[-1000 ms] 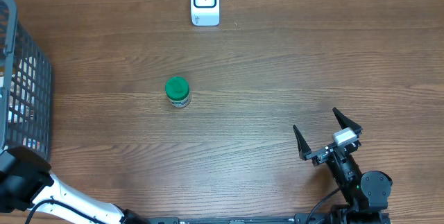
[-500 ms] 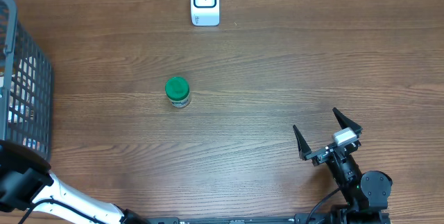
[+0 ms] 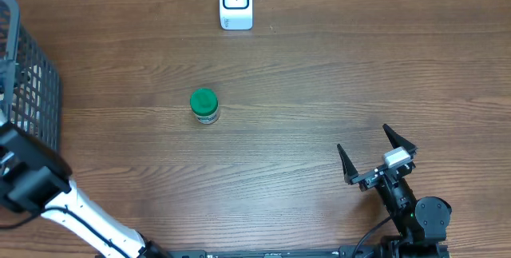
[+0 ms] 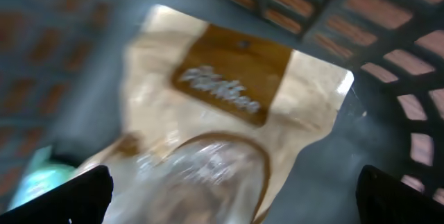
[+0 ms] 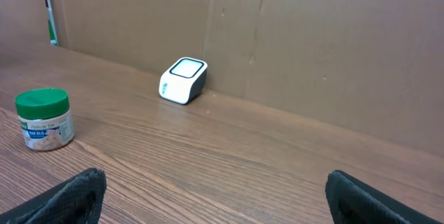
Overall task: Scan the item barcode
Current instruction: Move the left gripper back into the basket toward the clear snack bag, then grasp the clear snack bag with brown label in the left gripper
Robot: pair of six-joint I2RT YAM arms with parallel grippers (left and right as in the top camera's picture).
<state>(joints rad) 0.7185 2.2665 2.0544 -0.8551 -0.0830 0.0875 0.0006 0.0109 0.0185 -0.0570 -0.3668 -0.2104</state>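
Note:
In the left wrist view a beige pouch with a brown label lies blurred on the floor of the dark mesh basket. My left gripper hangs open just above it, one black fingertip on each side, holding nothing. The white barcode scanner stands at the table's far edge. A green-lidded jar stands upright mid-table. My right gripper rests open near the front right, empty, facing the scanner and the jar.
The basket fills the left edge of the table, and my left arm reaches over its near end. A teal item lies beside the pouch. A cardboard wall backs the table.
My left arm has moved down and further over the basket. The right arm, the jar and the scanner have not moved.

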